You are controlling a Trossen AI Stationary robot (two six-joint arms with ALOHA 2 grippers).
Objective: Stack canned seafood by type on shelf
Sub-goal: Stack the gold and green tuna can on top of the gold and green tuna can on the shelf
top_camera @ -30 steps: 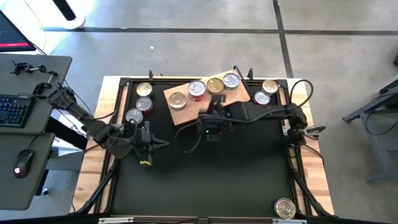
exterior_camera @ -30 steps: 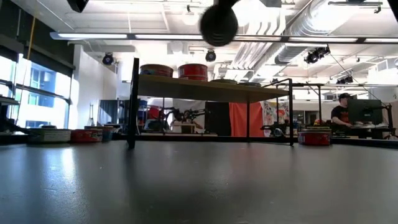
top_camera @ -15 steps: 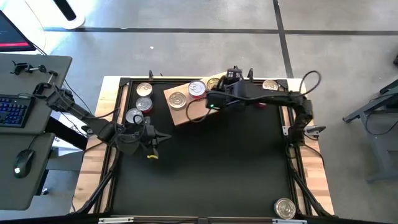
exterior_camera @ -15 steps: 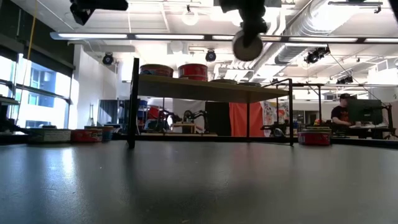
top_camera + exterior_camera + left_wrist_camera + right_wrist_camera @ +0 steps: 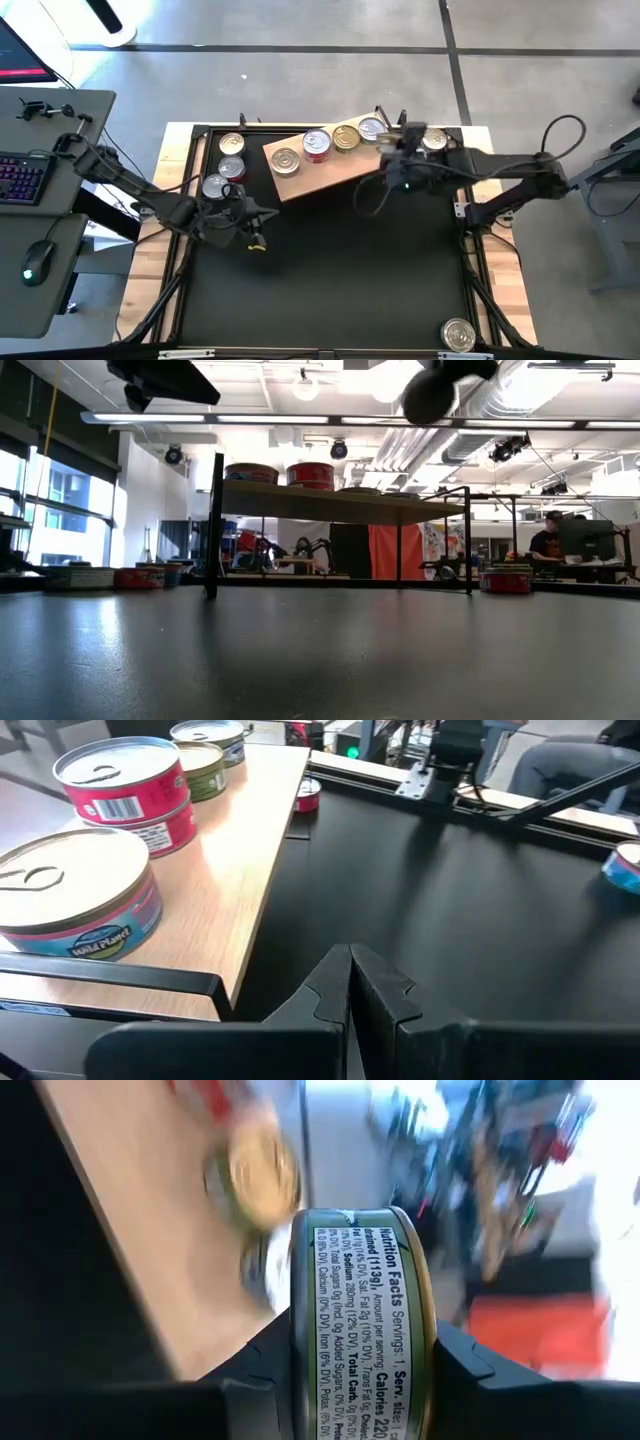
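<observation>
On the far left, a grey desk (image 5: 60, 215) w/ a black keyboard (image 5: 22, 180) and a black mouse (image 5: 33, 262). Next, the left gripper (image 5: 262, 218) hangs low over the black table mat (image 5: 340, 270), near its left side, jaws pressed tight together w/ nothing in them; the left wrist view shows its dark fingers (image 5: 375, 985) closed. Just past it, three short round tins w/ silver lids (image 5: 229, 165) sit by the mat's left edge. Then comes the flat light-brown wooden shelf block (image 5: 325, 172), set at a slant near the back of the table, w/ five round tins in a row on top (image 5: 330, 143): silver and gold lids, two red ones stacked. In the low view, two red tins (image 5: 288, 473) show up on that shelf. At the shelf's right end, the right gripper (image 5: 404, 140) hangs in the air, pinching a small round green-sided tin w/ a white food label (image 5: 362, 1330) by its flat faces, lid up. More tins by the back right corner (image 5: 434, 139). One silver-lid tin (image 5: 457, 334) sits alone at the front right.
</observation>
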